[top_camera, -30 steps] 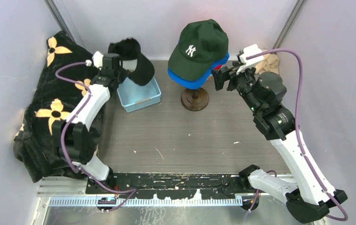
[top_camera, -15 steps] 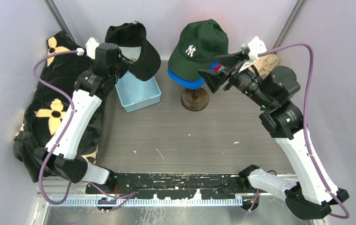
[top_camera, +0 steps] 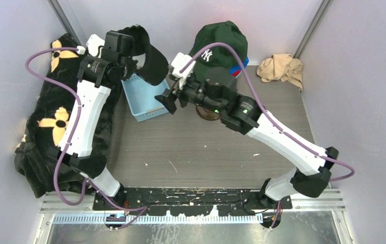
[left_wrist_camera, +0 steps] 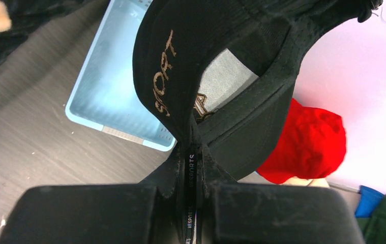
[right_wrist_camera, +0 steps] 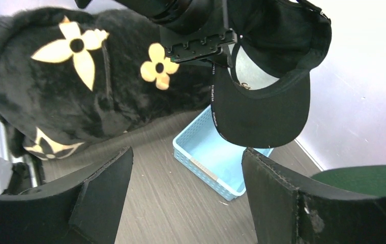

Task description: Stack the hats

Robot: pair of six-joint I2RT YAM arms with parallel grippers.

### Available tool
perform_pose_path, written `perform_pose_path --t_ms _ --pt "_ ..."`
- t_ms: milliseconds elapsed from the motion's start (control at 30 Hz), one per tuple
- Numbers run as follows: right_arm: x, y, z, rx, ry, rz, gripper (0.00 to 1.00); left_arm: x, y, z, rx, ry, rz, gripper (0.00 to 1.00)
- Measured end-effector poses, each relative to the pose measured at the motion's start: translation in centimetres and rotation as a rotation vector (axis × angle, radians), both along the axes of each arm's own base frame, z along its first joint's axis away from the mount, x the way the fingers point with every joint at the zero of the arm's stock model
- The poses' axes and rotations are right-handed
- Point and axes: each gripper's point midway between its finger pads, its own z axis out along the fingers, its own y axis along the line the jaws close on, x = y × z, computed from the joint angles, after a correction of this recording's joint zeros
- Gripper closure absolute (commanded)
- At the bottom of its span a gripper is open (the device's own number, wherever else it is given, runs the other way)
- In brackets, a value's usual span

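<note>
1. The right fingers (top_camera: pixel 163 97) stand spread wide and hold nothing. They hang over the surface (top_camera: pixel 206 152), just beside the blue basket (top_camera: pixel 147 101), and face the black cap (top_camera: pixel 147 53). We judge the step in hand to be a second grip on that cap before it goes onto the stack.
2. We should advance the right fingers until the brim lies between them, then close on the brim's middle, not its edge.
3. The left fingers (left_wrist_camera: pixel 208 201) are pinched tight on the side edge of the cap's brim. The cap hangs in the air above the basket, brim down. We should keep this pinch until the right hold is firm.
4. At the rear, the dark green cap (top_camera: pixel 220 43) sits on the blue cap (top_camera: pixel 239 68). The right arm crosses just in front of them, so we should keep it clear. The red hat (left_wrist_camera: pixel 307 142) lies behind, near the wall.
5. Half a second earlier, the right fingers stood to the right of the stack; they have since swung across to its left. The beige rag (top_camera: pixel 282 68) is now uncovered.
</note>
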Motion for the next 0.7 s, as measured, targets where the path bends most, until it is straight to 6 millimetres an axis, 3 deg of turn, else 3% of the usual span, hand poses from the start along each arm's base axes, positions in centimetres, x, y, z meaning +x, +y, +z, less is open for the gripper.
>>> perform_pose_path --t_ms 233,567,700 --pt "2.3 4.0 -3.8 -0.142 -0.056 -0.048 0.18 -0.7 -0.3 -2.9 -0.007 0.145 0.017 1.0" --pt "5.7 6.2 -7.0 -0.253 -0.135 -0.124 0.23 -2.2 -0.3 -5.1 0.001 0.239 0.01 1.0" --pt "6.5 6.8 -7.9 -0.271 -0.15 -0.135 0.23 -2.6 -0.1 -5.1 0.003 0.241 0.01 1.0"
